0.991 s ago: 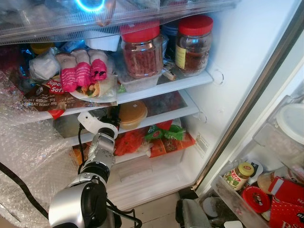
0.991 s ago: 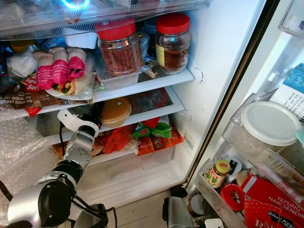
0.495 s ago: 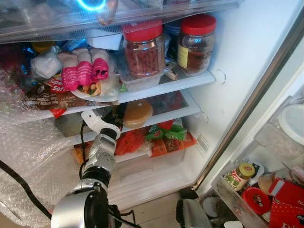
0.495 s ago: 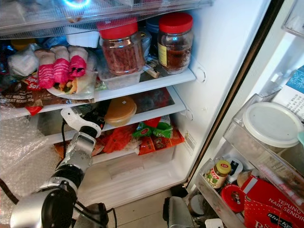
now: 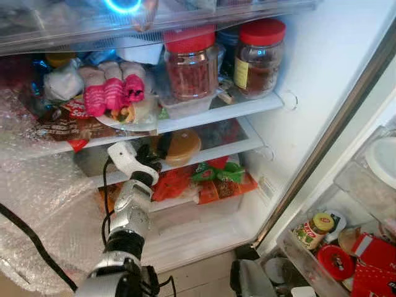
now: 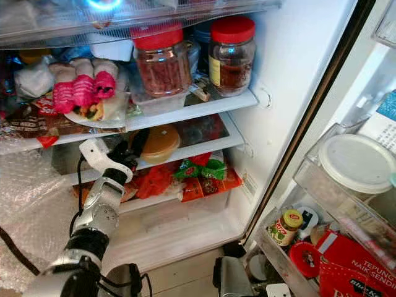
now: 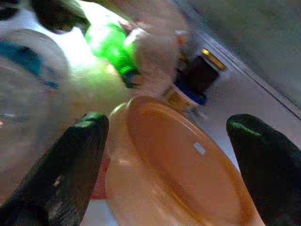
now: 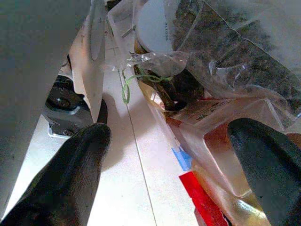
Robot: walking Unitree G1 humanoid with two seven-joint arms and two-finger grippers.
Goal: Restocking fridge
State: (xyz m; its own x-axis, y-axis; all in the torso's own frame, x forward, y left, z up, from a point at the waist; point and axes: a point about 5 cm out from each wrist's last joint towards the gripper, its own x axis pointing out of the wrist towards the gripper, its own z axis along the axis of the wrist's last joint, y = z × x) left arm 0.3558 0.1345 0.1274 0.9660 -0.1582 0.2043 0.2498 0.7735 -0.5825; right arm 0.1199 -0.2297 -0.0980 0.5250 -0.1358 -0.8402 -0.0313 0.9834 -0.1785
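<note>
A round tub with an orange lid [image 5: 182, 146] sits on the fridge's middle glass shelf [image 5: 247, 141]. My left arm reaches up from below to that shelf, and my left gripper [image 5: 158, 154] is open just to the left of the tub. In the left wrist view the tub [image 7: 178, 174] lies between the two spread black fingers [image 7: 70, 160], close to them; I cannot tell whether either one touches it. My right gripper [image 8: 171, 134] is open, with nothing between its fingers, near bagged food and packets on the floor.
Two red-lidded jars [image 5: 189, 62] [image 5: 260, 49] and pink-wrapped rolls [image 5: 114, 93] stand on the shelf above. Orange and green packets [image 5: 216, 179] lie below the tub. Bubble wrap [image 5: 37, 204] hangs at the left. The door shelf [image 5: 291, 247] at the right holds a small jar [image 5: 312, 229].
My left arm has stretched further up and in, bringing the gripper closer to the orange-lidded tub. The head camera has shifted slightly.
</note>
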